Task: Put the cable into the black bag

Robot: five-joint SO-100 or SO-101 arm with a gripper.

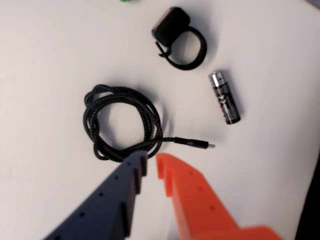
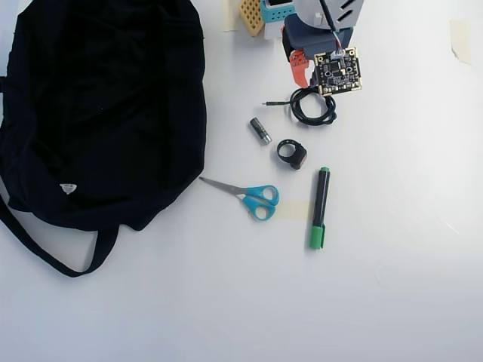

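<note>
**Inspector A:** The black bag (image 2: 98, 113) is recorded at the left of the overhead view, lying flat on the white tabletop (image 2: 392, 286) with its straps trailing toward the lower edge. No opening can be made out from above. Scissors (image 2: 253, 197), a green marker (image 2: 320, 207), a battery (image 2: 260, 130) and a black ring-shaped object (image 2: 291, 153) are noted between bag and arm.

**Inspector B:** And the cable?

**Inspector A:** The cable (image 1: 122, 122) is found coiled loosely on the tabletop, its plug pointing right in the wrist view, well apart from the bag. The tool (image 1: 151, 162) is held just short of the coil's near edge, the grey and orange tips parted only narrowly, with nothing gripped.

**Inspector B:** Step in hand?

**Inspector A:** The approach is judged to be in hand; the pick is not yet made. A wider spread is likely called for, then a descent so that one strand of the coil is straddled before closing. The battery and ring lie nearby and are to be avoided.
</note>
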